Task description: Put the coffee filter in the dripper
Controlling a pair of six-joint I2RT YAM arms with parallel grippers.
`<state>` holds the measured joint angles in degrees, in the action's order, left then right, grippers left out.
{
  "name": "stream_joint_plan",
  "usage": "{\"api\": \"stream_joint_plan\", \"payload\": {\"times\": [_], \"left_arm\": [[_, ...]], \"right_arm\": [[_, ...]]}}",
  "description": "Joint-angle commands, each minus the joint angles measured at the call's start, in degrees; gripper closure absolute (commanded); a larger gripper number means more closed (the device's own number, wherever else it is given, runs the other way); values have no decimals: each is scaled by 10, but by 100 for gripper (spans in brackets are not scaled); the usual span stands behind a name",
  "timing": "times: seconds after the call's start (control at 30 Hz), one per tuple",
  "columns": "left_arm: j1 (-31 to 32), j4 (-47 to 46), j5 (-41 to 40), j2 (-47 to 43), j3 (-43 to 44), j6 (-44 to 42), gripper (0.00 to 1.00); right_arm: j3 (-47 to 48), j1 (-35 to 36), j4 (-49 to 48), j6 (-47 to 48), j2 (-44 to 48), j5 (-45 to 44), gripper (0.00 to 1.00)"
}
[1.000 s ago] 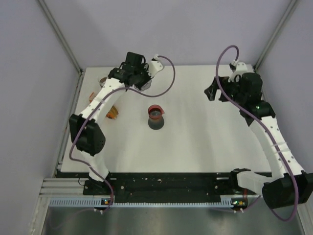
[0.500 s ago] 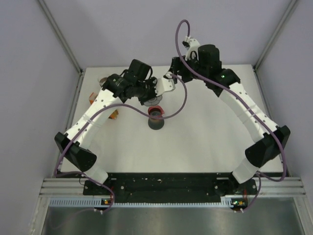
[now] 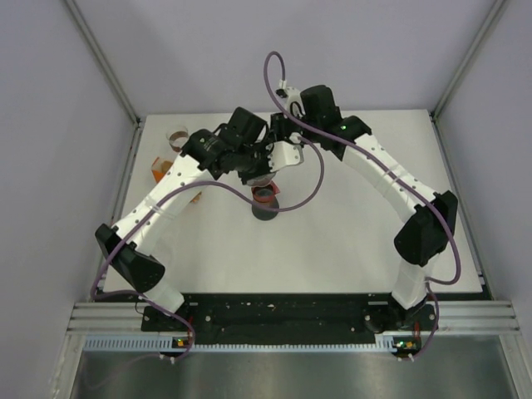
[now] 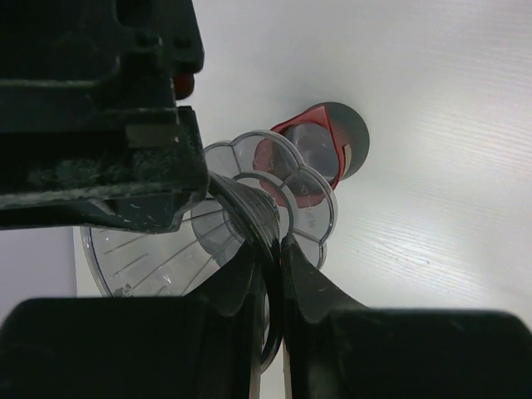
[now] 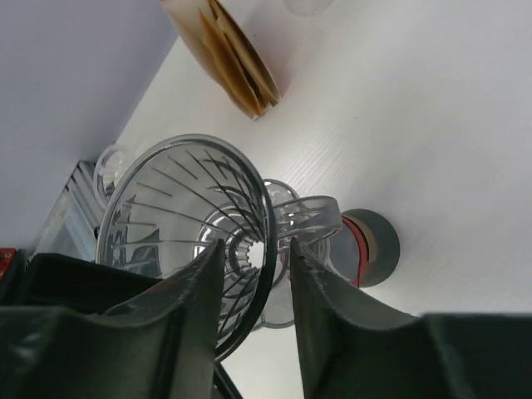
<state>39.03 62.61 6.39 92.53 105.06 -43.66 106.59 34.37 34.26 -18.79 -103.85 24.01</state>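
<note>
1. Top external view: the left end effector (image 3: 254, 166) holds the clear dripper (image 3: 263, 178) just above the red-collared carafe (image 3: 265, 202), in the upper middle of the table (image 3: 357, 241).
2. Half a second ago the right end effector (image 3: 278, 138) hung further toward the upper right. It has now swung left and down, and it meets the left one over the dripper.
3. A second ago the right arm was far out at the right of the frame. The left arm was then only a little further up and left, close to the carafe.
4. Left wrist view: the two fingers are pinched shut on a clear part of the dripper beside its scalloped base flange. The carafe shows beyond, toward the upper right.
5. Right wrist view: the right fingers (image 5: 195, 307) are spread apart and straddle the dripper's rim, one inside the ribbed cone and one outside. No squeeze on the rim is visible.
6. Brown coffee filters (image 5: 229, 58) lie on the table at the top of the right wrist frame, well apart from the dripper and not yet in it.
</note>
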Motion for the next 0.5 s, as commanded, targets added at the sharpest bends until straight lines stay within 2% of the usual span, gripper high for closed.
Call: {"api": "stream_joint_plan", "payload": {"times": [0.0,0.07,0.1,0.2,0.23,0.27,0.37,0.4,0.47], "left_arm": [[6,-41,-41,-4,1,-3,100],[6,-49,-51,-4,-4,2,100],[7,-52,-56,-4,-6,5,100],[7,-58,-80,-2,-5,23,100],[7,-58,-87,-2,-1,40,93],[7,-58,-89,-3,0,49,76],[4,-44,-77,-9,4,80,39],[2,-38,-69,-11,9,93,31],[-8,-20,-28,-16,25,118,22]], "right_arm": [[30,12,17,-6,-13,32,71],[30,15,20,-3,-16,35,93],[30,16,22,-1,-19,33,100],[30,16,33,9,-19,14,100],[30,16,37,16,-18,4,100],[29,15,41,22,-18,-7,100],[27,11,48,32,-18,-28,100],[28,11,48,35,-18,-32,100],[28,10,49,41,-21,-41,100]]}}
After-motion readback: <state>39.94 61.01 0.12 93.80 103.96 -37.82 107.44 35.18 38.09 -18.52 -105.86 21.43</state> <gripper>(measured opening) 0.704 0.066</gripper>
